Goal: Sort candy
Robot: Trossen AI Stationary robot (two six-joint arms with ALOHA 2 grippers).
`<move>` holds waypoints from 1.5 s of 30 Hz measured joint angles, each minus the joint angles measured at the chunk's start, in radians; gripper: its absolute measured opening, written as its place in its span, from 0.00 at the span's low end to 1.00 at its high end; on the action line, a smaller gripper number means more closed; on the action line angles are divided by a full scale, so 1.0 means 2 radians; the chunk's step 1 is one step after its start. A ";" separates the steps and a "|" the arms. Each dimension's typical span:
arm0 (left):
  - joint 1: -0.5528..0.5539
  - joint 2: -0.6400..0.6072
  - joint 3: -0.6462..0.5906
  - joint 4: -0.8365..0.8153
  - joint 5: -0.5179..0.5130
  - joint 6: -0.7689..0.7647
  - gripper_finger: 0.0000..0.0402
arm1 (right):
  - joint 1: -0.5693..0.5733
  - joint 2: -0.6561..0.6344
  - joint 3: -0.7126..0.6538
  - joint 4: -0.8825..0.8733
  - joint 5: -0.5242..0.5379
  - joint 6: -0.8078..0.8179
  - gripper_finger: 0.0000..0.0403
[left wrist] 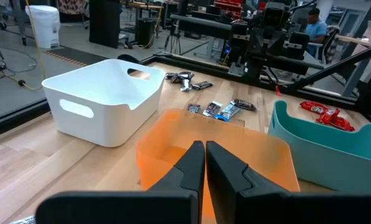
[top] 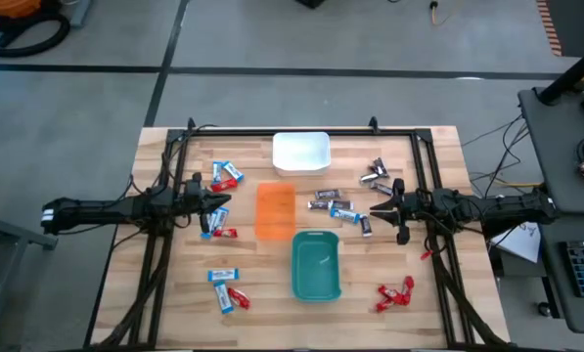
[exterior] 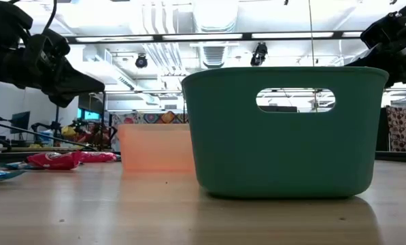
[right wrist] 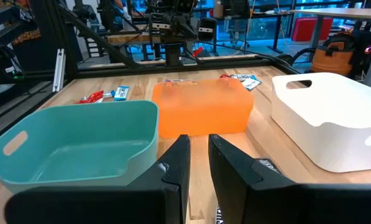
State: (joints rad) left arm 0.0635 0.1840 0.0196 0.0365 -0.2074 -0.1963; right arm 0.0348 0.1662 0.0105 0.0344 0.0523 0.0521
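Left end effector [top: 223, 207]: your fingers are pressed fully together, nothing between them. It hangs above the counter just beside the orange translucent plastic tray [top: 275, 210], on that tray's left, over the blue-and-white and red wrapped candies [top: 217, 225] lying there. The left arm reaches in level from the counter's left edge, pointing toward the centre.

Right end effector [top: 385, 211]: your fingers stand a narrow gap apart; whether they pinch anything you cannot tell from the wrist view, where only bare wood shows between them. It hangs above the counter, beside the dark brown and silver wrapped candies [top: 345, 208] scattered right of the orange tray. The right arm reaches in level from the right edge, facing the left arm.

Centre line of the light wooden counter [top: 419, 313]: white rectangular plastic tray [top: 301, 153] at the far end, orange tray in the middle, teal rectangular plastic tray [top: 316, 265] nearest.

More candy: red wrapped pieces [top: 394, 293] right of the teal tray; blue-and-white and red pieces [top: 227, 287] left of it; another group [top: 225, 176] left of the white tray.
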 joint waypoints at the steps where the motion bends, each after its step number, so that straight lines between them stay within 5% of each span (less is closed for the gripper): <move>1: 0.000 0.000 0.000 0.000 0.000 0.000 0.00 | 0.000 0.000 0.000 0.000 0.000 0.000 0.13; 32: 0.000 0.000 0.000 0.002 -0.007 -0.002 0.00 | 0.000 0.000 0.000 0.000 0.000 0.000 0.13; 38: -0.001 0.001 0.000 0.053 -0.021 -0.210 0.00 | 0.000 0.000 0.000 0.000 0.000 0.000 0.13; 45: -0.001 0.002 0.000 0.108 -0.032 -0.224 0.00 | 0.000 0.000 0.000 0.001 0.000 0.003 0.13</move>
State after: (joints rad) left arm 0.0616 0.1879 0.0196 0.2529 -0.2714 -0.6441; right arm 0.0345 0.1663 0.0105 0.0357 0.0525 0.0574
